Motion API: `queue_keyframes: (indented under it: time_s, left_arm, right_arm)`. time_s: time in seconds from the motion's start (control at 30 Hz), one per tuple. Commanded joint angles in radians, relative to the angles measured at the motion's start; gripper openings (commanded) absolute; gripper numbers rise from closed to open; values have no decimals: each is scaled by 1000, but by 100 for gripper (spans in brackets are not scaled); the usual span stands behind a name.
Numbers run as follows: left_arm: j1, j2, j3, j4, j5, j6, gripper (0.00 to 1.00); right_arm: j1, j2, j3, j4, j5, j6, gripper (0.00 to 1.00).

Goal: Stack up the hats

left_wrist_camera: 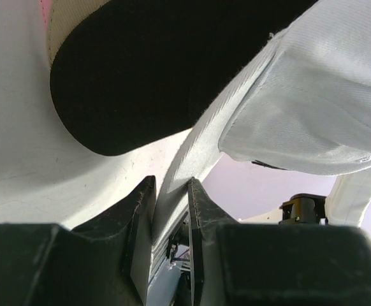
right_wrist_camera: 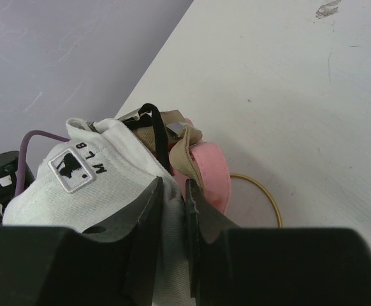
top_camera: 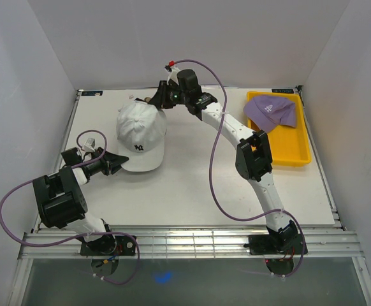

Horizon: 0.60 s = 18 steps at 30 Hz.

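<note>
The white cap [top_camera: 141, 131] sits crown-up on top of the pile, well to the left of the yellow tray [top_camera: 295, 157], and it is held at 2 ends. The left gripper [top_camera: 115, 162] has its jaws clamped on the edge of the white brim, on the side of the cap away from the tray. The right gripper [right_wrist_camera: 173, 188] has its jaws pinched together on the white fabric at the cap's back, near the MLB patch. Holding front and back like this looks meant to keep the soft crown spread open, so that it drops over the crowns beneath instead of folding on them.

In the left wrist view the brim of the black cap [left_wrist_camera: 147, 70] shows dark just beside the gripped white brim. The white brim appears lifted off it, so I judge the white cap not yet fully seated. The right wrist view shows the pink cap [right_wrist_camera: 210, 171] lowest, with the tan cap [right_wrist_camera: 180, 148] and a black strap bunched above it.

The purple cap [top_camera: 271, 109] lies alone inside the tray, apart from both arms. By my reading it is the 1 hat left to add. The pile rests on the worktop [top_camera: 192, 185], toward its far edge.
</note>
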Motion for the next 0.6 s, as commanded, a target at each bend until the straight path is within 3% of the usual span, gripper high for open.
queue_keyframes:
  time_s: [0.0, 0.57]
  left_arm:
    - [22, 39, -24, -131, -249, 67, 1]
    - [30, 30, -56, -182, -384, 61, 0]
  right_arm:
    - [4, 136, -107, -323, 84, -86, 24]
    - [4, 104, -174, -307, 80, -95, 23]
